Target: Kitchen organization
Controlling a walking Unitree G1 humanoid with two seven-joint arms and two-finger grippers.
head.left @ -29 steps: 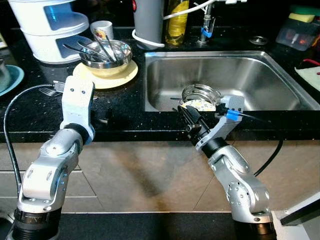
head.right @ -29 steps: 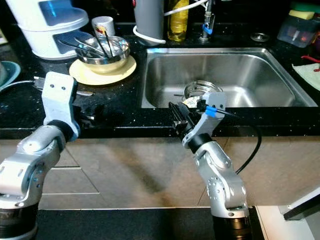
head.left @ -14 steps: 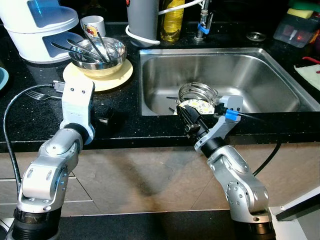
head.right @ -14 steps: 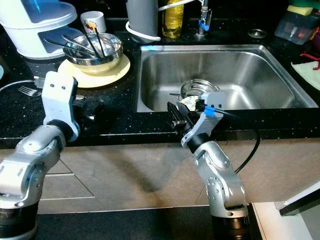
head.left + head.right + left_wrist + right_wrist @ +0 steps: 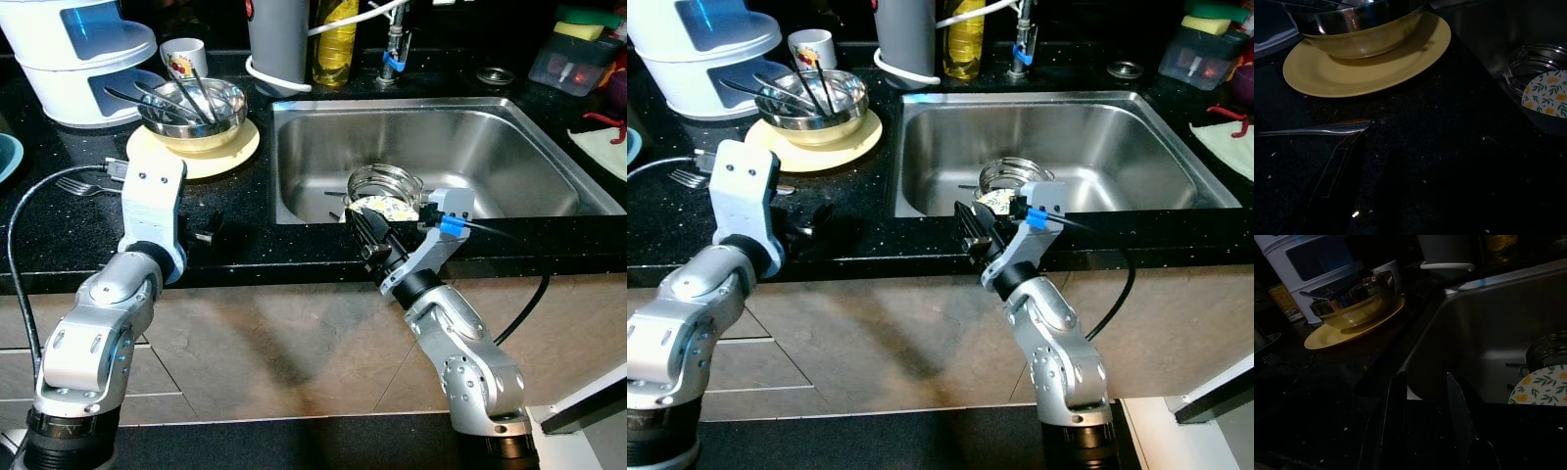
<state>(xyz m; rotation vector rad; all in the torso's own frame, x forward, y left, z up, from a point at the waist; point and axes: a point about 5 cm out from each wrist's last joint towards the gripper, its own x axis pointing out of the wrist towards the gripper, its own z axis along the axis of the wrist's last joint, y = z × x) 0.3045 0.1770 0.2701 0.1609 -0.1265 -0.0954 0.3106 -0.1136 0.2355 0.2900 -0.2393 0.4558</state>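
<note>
Against half a second ago, little differs: the right claw [image 5: 972, 227] still hovers at the sink's [image 5: 490, 127] near edge, parted and empty. The patterned plate [image 5: 384, 207] lies in the sink at 12 o'clock from it. Left claw [image 5: 206, 235] over the table [image 5: 59, 220]: yes.

Head cameras look steeply down over the worktop [image 5: 245, 230] toward the sink [image 5: 470, 147] at 1 o'clock; both wrist cameras skim low, sharing the yellow plate [image 5: 1366, 68].

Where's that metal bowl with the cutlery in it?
The metal bowl sits on a yellow plate on the black counter, left of the sink.
</note>
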